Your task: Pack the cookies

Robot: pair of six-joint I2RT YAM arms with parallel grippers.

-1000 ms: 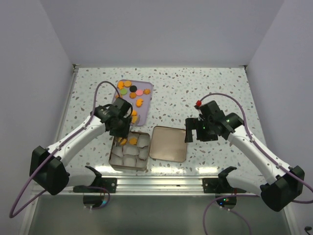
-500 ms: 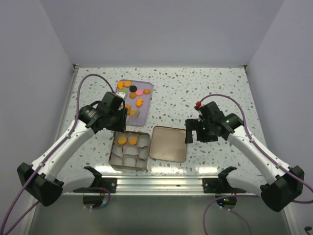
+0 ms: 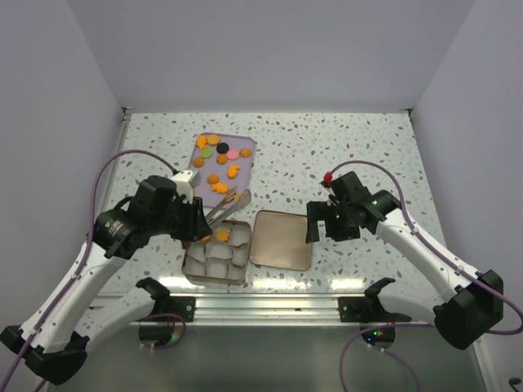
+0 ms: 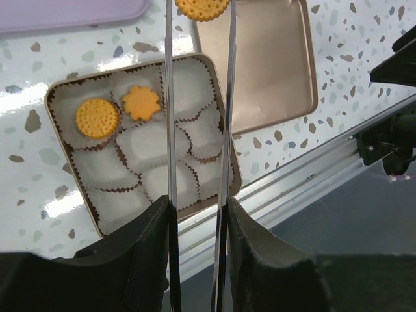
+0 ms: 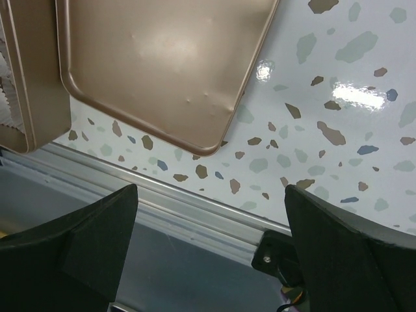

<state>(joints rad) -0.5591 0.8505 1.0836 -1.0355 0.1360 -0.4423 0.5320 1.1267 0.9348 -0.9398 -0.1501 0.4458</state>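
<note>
Pack stage, three views. The loose cookies (image 3: 233, 170) are small flat biscuits, mostly orange rounds and scalloped stars, with one black, one pink and one green. They lie on the lilac tray (image 3: 246, 167) at upper centre-left of the top view. Two more sit in white paper cups (image 4: 153, 140) in the upper-left corner of the tin (image 4: 53, 97): a dotted round cookie (image 4: 97, 117) and, just beside it, a star cookie (image 4: 142, 103). The left gripper (image 4: 198, 208) is clamped on metal tongs (image 4: 170, 130), whose tips pinch a third, round orange held cookie (image 4: 201, 8) at the top edge of the left wrist view, against the edge of the lid (image 4: 266, 65). The right gripper (image 5: 209, 195) hangs with jaws wide apart, holding nothing, at the lid's right side.
</note>
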